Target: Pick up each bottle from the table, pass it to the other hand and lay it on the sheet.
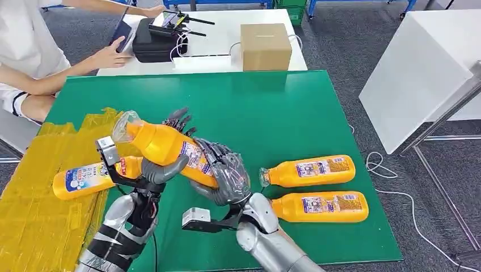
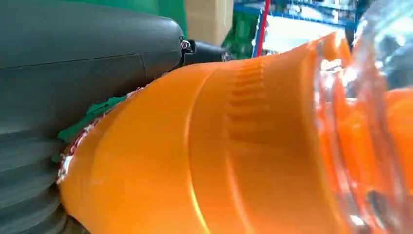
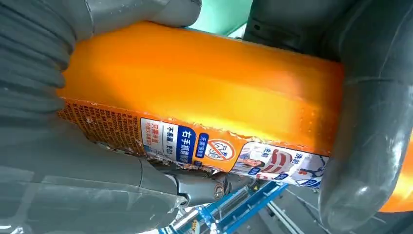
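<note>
An orange bottle (image 1: 164,148) with a clear cap hangs tilted above the green table (image 1: 272,107), held by my right hand. My left hand (image 1: 161,170) is closing around its middle from the left and below. My right hand (image 1: 227,175) grips its lower end. Up close the bottle (image 2: 243,146) has a ribbed orange shoulder, and its printed label (image 3: 214,151) sits between my right hand's fingers. One bottle (image 1: 93,175) lies on the yellow sheet (image 1: 39,209) at the left. Two more bottles (image 1: 309,171) (image 1: 320,206) lie side by side on the table to the right.
A person sits at the back left with a hand (image 1: 110,56) near a phone. Behind the green table stand a cardboard box (image 1: 265,46) and a black case with a controller (image 1: 161,37) on a white table. A white table (image 1: 420,68) stands at the right.
</note>
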### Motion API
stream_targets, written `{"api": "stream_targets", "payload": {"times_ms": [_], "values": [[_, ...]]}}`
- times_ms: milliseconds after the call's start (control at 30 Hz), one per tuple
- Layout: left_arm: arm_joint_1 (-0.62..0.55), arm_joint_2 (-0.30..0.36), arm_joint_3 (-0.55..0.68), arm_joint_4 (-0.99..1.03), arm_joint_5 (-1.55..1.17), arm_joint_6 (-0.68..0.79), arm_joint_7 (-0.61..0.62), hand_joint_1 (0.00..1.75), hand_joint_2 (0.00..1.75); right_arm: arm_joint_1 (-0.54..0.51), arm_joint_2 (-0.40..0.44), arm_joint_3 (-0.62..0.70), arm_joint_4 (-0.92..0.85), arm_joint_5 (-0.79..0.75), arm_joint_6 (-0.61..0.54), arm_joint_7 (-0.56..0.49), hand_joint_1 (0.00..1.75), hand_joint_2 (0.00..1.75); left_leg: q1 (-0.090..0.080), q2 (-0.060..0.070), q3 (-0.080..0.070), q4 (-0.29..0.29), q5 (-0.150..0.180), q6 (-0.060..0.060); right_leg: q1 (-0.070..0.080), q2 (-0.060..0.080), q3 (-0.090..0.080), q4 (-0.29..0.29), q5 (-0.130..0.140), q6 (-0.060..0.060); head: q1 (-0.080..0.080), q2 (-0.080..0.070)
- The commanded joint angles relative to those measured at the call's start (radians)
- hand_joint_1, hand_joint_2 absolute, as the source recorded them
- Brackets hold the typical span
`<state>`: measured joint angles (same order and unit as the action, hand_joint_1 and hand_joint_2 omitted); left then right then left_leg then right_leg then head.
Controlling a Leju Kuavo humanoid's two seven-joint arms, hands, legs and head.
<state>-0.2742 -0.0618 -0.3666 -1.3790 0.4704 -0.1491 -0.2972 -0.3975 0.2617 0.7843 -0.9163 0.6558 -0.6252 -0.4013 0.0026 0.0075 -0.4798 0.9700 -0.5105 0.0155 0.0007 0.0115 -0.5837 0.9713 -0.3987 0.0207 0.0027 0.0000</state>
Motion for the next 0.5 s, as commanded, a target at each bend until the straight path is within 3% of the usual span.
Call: {"api": "stream_targets", "payload": {"times_ms": [33, 500], "values": [[-0.080, -0.033, 0.061, 0.062, 0.012, 0.033, 0.010, 1.75, 1.75, 0.006, -0.018, 0.121, 0.073, 0.027, 0.007, -0.036, 1.75, 1.75, 0.001, -0.002, 0.001, 0.000, 0.000, -0.001, 0.001, -0.003, 0.002, -0.001, 0.000, 0.000, 0.000, 0.000], [-0.072, -0.038, 0.083, 0.058, 0.029, 0.076, 0.001, 1.75, 1.75, 0.006, -0.012, 0.096, 0.079, 0.015, -0.015, -0.032, 1.75, 1.75, 0.001, -0.002, 0.001, 0.000, 0.000, -0.001, 0.001, -0.003, 0.002, -0.001, 0.000, 0.000, 0.000, 0.000]]}}
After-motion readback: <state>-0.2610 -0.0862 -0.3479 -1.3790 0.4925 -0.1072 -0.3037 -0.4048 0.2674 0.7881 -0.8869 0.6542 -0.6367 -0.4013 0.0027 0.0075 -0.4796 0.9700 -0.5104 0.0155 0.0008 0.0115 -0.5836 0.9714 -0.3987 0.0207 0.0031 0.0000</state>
